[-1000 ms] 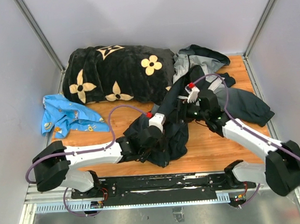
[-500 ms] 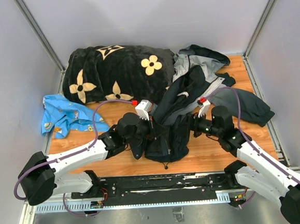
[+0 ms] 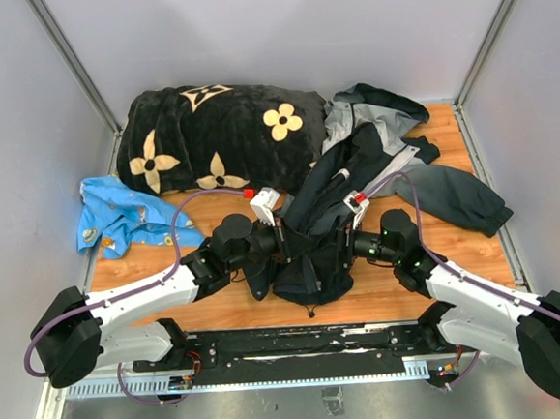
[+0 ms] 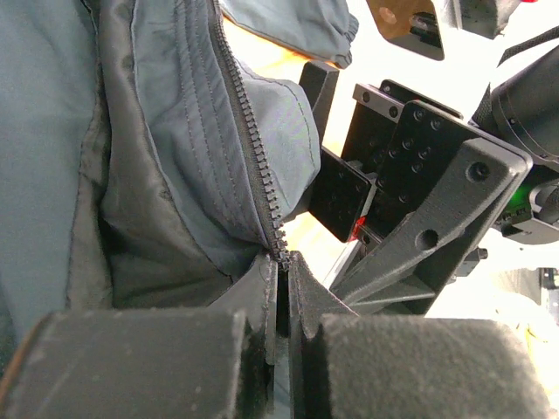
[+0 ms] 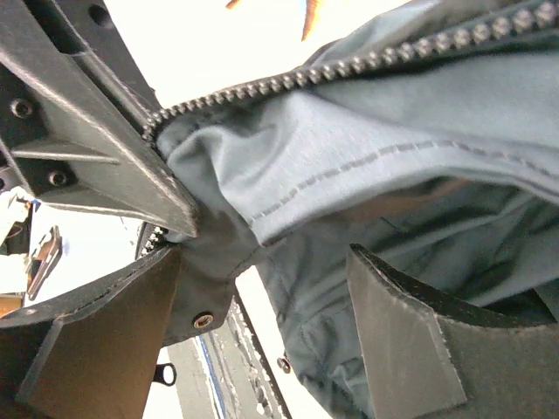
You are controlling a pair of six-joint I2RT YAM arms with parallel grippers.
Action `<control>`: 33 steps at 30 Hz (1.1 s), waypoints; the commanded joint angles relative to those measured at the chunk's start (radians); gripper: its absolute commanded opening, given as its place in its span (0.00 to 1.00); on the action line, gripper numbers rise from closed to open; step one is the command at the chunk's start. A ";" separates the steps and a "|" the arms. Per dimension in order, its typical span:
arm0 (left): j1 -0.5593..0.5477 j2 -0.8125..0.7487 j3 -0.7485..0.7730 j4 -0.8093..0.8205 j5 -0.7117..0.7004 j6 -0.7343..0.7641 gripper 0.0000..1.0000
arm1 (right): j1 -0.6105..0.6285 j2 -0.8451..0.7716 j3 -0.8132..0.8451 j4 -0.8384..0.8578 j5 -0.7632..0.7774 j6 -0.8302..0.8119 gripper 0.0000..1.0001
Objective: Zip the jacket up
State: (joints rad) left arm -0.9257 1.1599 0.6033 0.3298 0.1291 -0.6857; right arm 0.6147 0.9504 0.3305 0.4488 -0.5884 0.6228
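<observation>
The dark navy and grey jacket (image 3: 392,157) lies bunched on the wooden table, its lower front lifted between the arms. My left gripper (image 3: 282,240) is shut on the jacket's zipper edge. In the left wrist view the fingers (image 4: 281,288) pinch the end of the zipper teeth (image 4: 253,166). My right gripper (image 3: 343,246) faces it from the right, very close. In the right wrist view its jaws (image 5: 266,262) stand wide open with grey jacket fabric (image 5: 349,175) hanging between them, and the zipper teeth (image 5: 349,65) run across the top. The zipper slider does not show.
A black plush blanket with cream flowers (image 3: 216,137) lies at the back left. A small bright blue cloth (image 3: 121,217) lies at the left. Bare wood table (image 3: 402,282) shows by the front right. Grey walls close in on three sides.
My right gripper has moved left and closed in on the left gripper at the jacket's front. The left gripper still holds the zipper edge and has risen.
</observation>
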 commanded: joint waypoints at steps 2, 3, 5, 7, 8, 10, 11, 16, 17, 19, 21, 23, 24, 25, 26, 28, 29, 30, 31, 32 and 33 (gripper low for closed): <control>0.005 -0.010 -0.018 0.091 0.024 -0.020 0.03 | 0.023 0.037 -0.005 0.193 -0.035 0.041 0.76; 0.005 -0.011 -0.022 0.096 0.024 -0.023 0.04 | 0.025 0.044 -0.006 0.214 -0.039 0.045 0.75; 0.005 -0.015 -0.029 0.100 0.023 -0.026 0.07 | 0.025 0.052 -0.004 0.242 -0.052 0.054 0.72; 0.005 -0.017 -0.035 0.099 0.020 -0.027 0.10 | 0.026 0.058 0.001 0.257 -0.054 0.055 0.68; 0.005 -0.020 -0.038 0.097 0.017 -0.027 0.12 | 0.026 0.059 0.004 0.258 -0.054 0.055 0.65; 0.005 -0.026 -0.044 0.089 0.009 -0.028 0.20 | 0.026 0.064 0.015 0.258 -0.055 0.053 0.59; 0.005 -0.030 -0.047 0.084 0.004 -0.029 0.23 | 0.026 0.068 0.022 0.257 -0.059 0.053 0.56; 0.005 -0.072 -0.054 0.020 -0.039 -0.016 0.42 | 0.027 0.104 0.071 0.245 -0.065 0.042 0.50; 0.005 -0.086 -0.055 0.007 -0.049 -0.013 0.44 | 0.028 0.113 0.080 0.240 -0.063 0.040 0.48; 0.005 -0.114 -0.057 -0.024 -0.072 -0.004 0.49 | 0.029 0.139 0.100 0.237 -0.063 0.034 0.42; 0.005 -0.140 -0.058 -0.059 -0.091 0.006 0.55 | 0.030 0.163 0.122 0.230 -0.058 0.030 0.34; 0.005 -0.162 -0.054 -0.101 -0.109 0.022 0.61 | 0.034 0.189 0.146 0.216 -0.051 0.026 0.27; 0.005 -0.175 -0.051 -0.127 -0.119 0.029 0.63 | 0.034 0.202 0.159 0.209 -0.049 0.024 0.22; 0.004 -0.184 -0.048 -0.152 -0.133 0.036 0.64 | 0.036 0.215 0.172 0.201 -0.047 0.022 0.17; 0.005 -0.193 -0.046 -0.181 -0.148 0.043 0.65 | 0.037 0.227 0.184 0.197 -0.045 0.020 0.12; 0.005 -0.208 -0.037 -0.244 -0.183 0.062 0.65 | 0.043 0.249 0.208 0.189 -0.041 0.019 0.04; 0.005 -0.213 -0.030 -0.277 -0.200 0.069 0.65 | 0.046 0.260 0.218 0.186 -0.038 0.016 0.03; 0.005 -0.217 -0.022 -0.320 -0.215 0.079 0.65 | 0.051 0.268 0.226 0.183 -0.036 0.013 0.02; 0.005 -0.217 -0.010 -0.350 -0.232 0.087 0.66 | 0.059 0.280 0.236 0.178 -0.033 0.012 0.02; 0.004 -0.215 0.001 -0.381 -0.240 0.094 0.66 | 0.066 0.290 0.249 0.166 -0.025 0.006 0.02; 0.004 -0.210 0.015 -0.410 -0.246 0.097 0.66 | 0.075 0.300 0.263 0.147 -0.017 -0.003 0.02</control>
State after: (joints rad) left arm -0.9188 0.9565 0.5598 0.0772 -0.0456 -0.6380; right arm 0.6521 1.2251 0.5259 0.6125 -0.6323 0.6502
